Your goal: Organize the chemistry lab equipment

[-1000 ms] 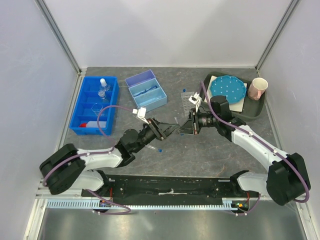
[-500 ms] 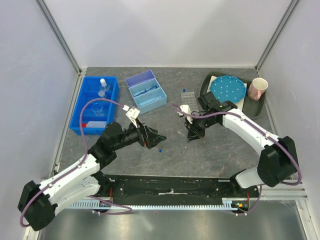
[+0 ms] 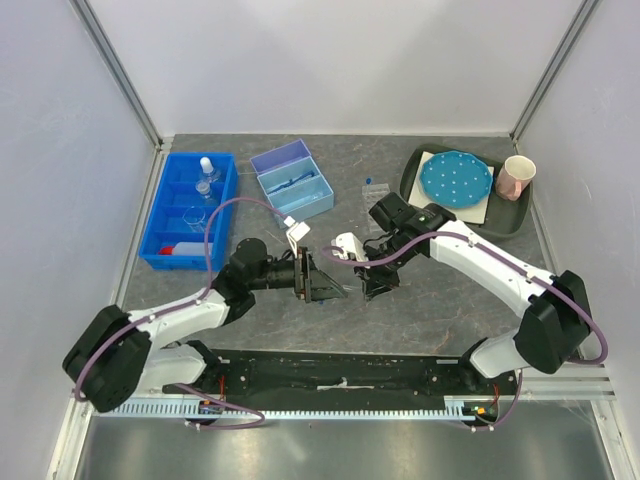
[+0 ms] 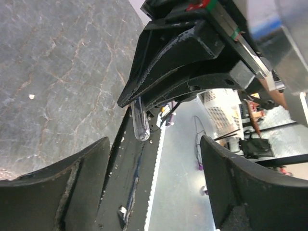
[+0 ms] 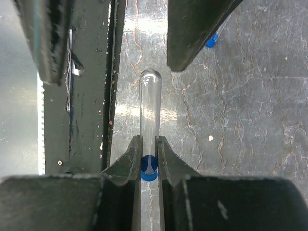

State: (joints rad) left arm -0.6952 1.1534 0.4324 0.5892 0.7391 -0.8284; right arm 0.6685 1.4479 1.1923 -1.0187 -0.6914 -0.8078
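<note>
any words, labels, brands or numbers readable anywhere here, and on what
No text is readable in any view.
The paper cup has a faint pattern, too small to read.
The red and green patch atop the left wrist view is blurred.
The blue-capped clear tube shows no markings.

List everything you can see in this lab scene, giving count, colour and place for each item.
Table: one, dark grey.
Bin: one, blue, back left.
Glassware: about three, clear, in the bin.
Squeeze bottle: one, white, red nozzle, in the bin.
Box: one, light blue, back centre.
Tray: one, dark, back right.
Disc: one, blue, white-dotted, on tray.
Cup: one, pinkish, on tray.
Tube: one, clear, blue cap, in right hand.
Small piece: one, blue, loose on table.
Left hand: one, black, open, facing tube.
Right hand: one, black, shut on tube.
</note>
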